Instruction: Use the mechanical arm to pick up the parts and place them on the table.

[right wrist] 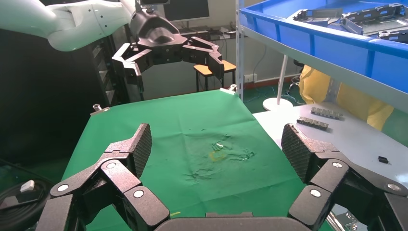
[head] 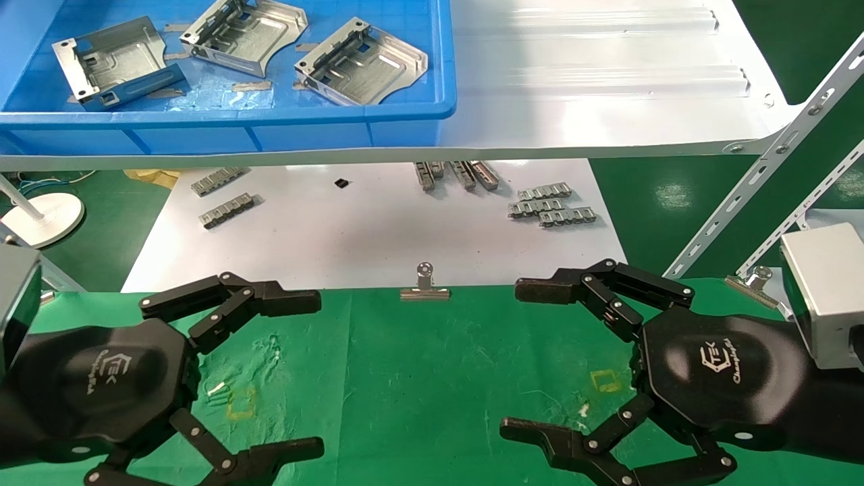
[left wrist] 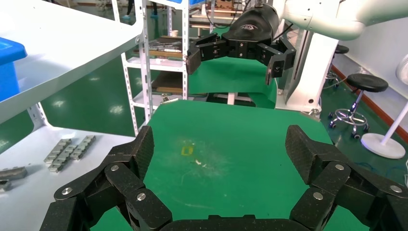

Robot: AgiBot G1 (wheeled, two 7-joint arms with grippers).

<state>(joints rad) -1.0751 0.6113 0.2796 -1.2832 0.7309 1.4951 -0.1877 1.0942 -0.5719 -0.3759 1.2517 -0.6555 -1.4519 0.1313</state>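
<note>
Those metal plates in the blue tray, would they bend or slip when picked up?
The plates look like stamped sheet metal with bent-up edges, so probably stiff. Their shiny faces may slip; the raised rims offer grip. Flat-bottomed, they shouldn't roll.

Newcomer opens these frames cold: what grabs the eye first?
Two black robot hands, the left gripper and the right gripper, face each other over the green table, jaws open and empty. Beyond them, up on the white shelf, a blue tray holds three silvery metal parts, none picked yet. A silver binder clip sits at the table's far edge between the hands.
</note>
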